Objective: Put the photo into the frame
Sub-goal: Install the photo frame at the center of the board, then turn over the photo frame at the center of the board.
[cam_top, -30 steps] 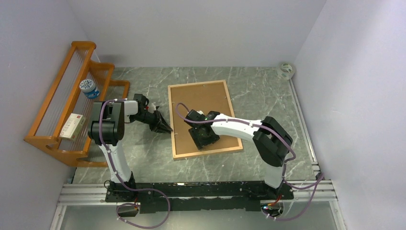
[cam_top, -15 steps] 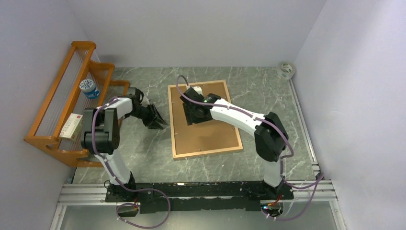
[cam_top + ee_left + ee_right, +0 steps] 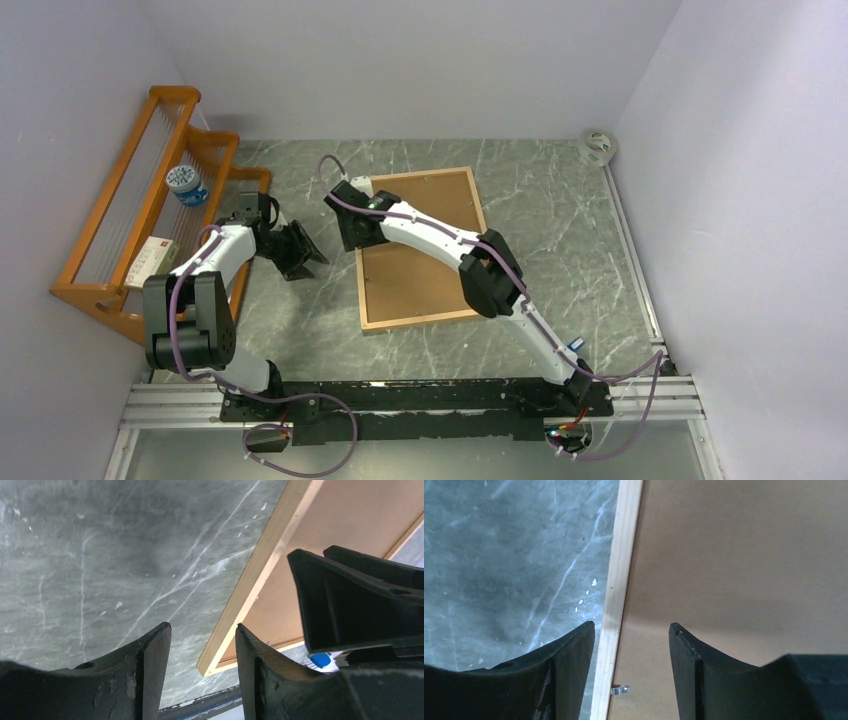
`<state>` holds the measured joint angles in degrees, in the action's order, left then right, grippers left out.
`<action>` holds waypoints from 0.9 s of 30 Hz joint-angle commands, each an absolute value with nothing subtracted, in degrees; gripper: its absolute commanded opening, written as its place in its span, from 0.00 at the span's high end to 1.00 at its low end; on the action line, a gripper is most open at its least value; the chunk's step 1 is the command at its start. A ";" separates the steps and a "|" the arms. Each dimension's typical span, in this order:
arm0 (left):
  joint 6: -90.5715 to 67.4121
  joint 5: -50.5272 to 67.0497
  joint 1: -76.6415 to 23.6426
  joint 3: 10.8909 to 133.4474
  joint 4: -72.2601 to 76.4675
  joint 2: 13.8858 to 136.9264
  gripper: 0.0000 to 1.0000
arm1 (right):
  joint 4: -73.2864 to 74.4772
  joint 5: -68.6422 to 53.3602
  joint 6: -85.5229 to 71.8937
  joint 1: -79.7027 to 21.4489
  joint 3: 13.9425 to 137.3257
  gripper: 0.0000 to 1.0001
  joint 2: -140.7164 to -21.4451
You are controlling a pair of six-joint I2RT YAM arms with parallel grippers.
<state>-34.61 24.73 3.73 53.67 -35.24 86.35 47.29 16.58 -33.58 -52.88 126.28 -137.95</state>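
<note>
The frame [image 3: 430, 319], thin light wood, lies flat on the table with a brown backing board [image 3: 420, 275] inside it. The photo is out of view. My right gripper [image 3: 357, 238] is open and empty, low over the frame's left edge near the far-left corner. In the right wrist view its jaws [image 3: 631, 625] straddle the wood edge [image 3: 624, 555], beside a small metal tab [image 3: 620, 690] on the board [image 3: 749, 555]. My left gripper [image 3: 303, 263] is open and empty over bare table left of the frame. The left wrist view [image 3: 202, 626] shows the frame edge [image 3: 255, 580] and the right gripper [image 3: 360, 600].
An orange wooden rack [image 3: 120, 230] stands at the left wall and holds a round jar [image 3: 186, 184] and a small box [image 3: 152, 262]. A tape roll [image 3: 598, 146] lies in the back right corner. Walls close off the left, back and right.
My right gripper has moved from the middle of the backing board to the frame's far-left edge. My left gripper has drawn back left, away from the frame.
</note>
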 commanded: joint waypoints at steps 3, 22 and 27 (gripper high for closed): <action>-36.52 24.72 3.69 51.02 -34.83 83.07 0.44 | 49.36 18.21 -33.64 -54.92 130.00 0.40 -140.09; -37.58 36.63 3.56 44.89 -25.51 83.48 0.42 | 58.48 22.04 -36.55 -57.04 127.00 1.00 -141.12; -38.91 43.54 1.97 42.27 -19.82 83.78 0.35 | 58.38 19.71 -38.54 -56.63 129.35 1.00 -137.96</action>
<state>-37.58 35.53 3.22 43.70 -26.22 84.23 53.95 20.78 -37.76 -57.08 128.53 -142.58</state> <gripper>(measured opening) 0.617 0.077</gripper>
